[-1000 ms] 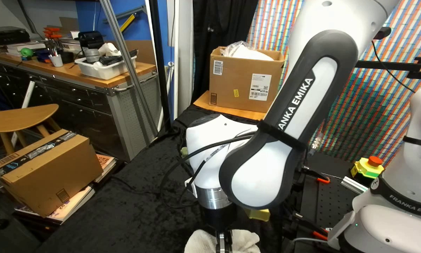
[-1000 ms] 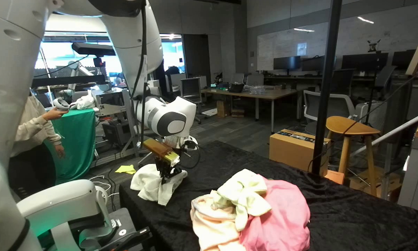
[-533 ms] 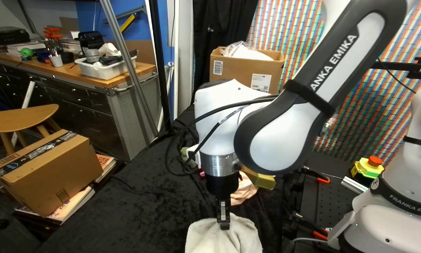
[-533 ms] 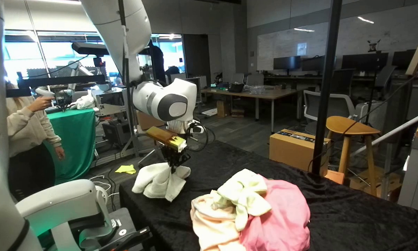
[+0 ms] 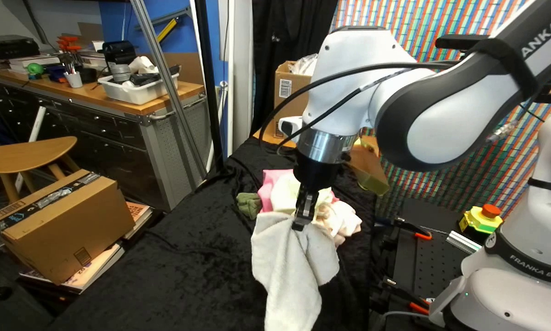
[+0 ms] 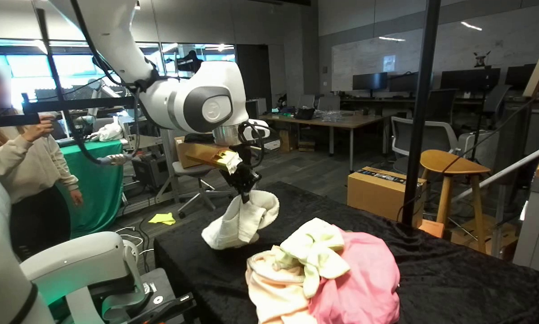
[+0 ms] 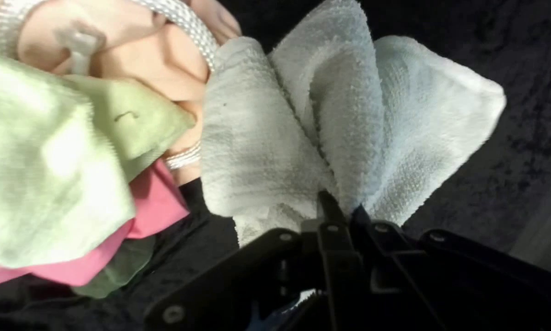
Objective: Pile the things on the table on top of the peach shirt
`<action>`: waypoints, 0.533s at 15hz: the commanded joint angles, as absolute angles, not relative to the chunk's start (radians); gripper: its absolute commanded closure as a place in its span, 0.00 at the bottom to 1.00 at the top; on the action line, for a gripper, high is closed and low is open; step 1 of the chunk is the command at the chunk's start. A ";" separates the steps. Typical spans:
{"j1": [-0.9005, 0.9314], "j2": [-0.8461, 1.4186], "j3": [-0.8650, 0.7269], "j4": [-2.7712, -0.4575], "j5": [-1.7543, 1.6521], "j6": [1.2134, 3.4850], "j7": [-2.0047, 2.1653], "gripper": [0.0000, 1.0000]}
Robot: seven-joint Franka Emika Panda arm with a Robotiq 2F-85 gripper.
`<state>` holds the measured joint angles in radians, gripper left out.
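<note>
My gripper (image 5: 301, 224) is shut on the white cloth (image 5: 294, 276), which hangs in folds from the fingertips. In the wrist view the cloth fans out beyond the gripper (image 7: 342, 207), beside the peach shirt (image 7: 179, 59). The black-covered table (image 6: 454, 279) carries the peach shirt (image 6: 276, 292) with the bright pink garment (image 6: 364, 279) against it. Across both lies the pale yellow-white cloth (image 6: 316, 249). In an exterior view, the gripper (image 6: 245, 198) is behind this heap, and whether the white cloth's lowest edge touches the table cannot be told.
A dark green cloth (image 5: 248, 204) lies beside the pink garment. One cardboard box (image 5: 289, 101) stands at the table's far end, another (image 5: 64, 225) off its side. A black pole (image 6: 418, 112) rises at the edge. A person (image 6: 31, 157) stands beyond the robot.
The gripper has risen and carried the white cloth toward the heap, so more of it hangs down. The heap itself has not moved.
</note>
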<state>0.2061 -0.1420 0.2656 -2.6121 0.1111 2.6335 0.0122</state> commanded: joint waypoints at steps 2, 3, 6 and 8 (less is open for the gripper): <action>0.160 -0.314 0.229 -2.716 0.033 2.742 0.136 0.99; 0.137 -0.331 0.226 -2.723 0.014 2.761 0.166 0.99; 0.049 -0.354 0.238 -2.739 -0.055 2.832 0.270 0.99; -0.027 -0.362 0.261 -2.745 -0.109 2.872 0.357 0.99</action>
